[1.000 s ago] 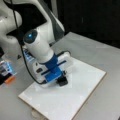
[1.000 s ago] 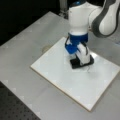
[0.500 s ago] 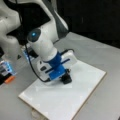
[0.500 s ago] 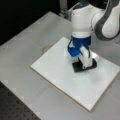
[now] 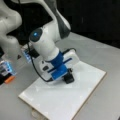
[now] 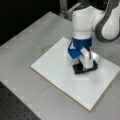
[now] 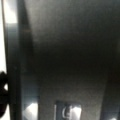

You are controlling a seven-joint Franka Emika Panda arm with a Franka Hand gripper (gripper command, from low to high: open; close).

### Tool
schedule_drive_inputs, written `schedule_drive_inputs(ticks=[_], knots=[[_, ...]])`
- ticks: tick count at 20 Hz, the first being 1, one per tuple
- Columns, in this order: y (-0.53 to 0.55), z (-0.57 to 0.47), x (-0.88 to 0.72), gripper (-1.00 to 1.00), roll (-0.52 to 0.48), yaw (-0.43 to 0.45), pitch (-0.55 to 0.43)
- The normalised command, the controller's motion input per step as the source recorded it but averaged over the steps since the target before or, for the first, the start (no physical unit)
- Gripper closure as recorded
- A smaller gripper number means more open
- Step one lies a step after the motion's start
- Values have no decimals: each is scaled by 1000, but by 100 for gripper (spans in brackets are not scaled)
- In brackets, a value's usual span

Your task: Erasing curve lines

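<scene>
Gripper (image 6: 84, 65) clamps black eraser block (image 6: 85, 68) flat on white board (image 6: 57, 75), near its middle in both front views (curve lines not discernible anywhere on board).

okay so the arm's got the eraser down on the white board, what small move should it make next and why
Probably a short sideways wipe with the pressure kept on. The gripper holds the black eraser block flat on the white board in both front views. No curve lines show on the bare board, so any remainder likely lies under or beside the block.
</scene>
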Motion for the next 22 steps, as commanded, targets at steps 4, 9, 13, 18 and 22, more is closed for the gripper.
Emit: schedule_drive_inputs(ticks=[4,9,13,18,22], knots=[[406,-674,-100,100,-25,-214,-285],[505,-723,-61,100,-51,-254,-291],[506,-734,-105,100,-70,-276,-273],[499,-719,-175,100,-62,-288,-248],[453,-719,-215,100,-59,-329,-237]])
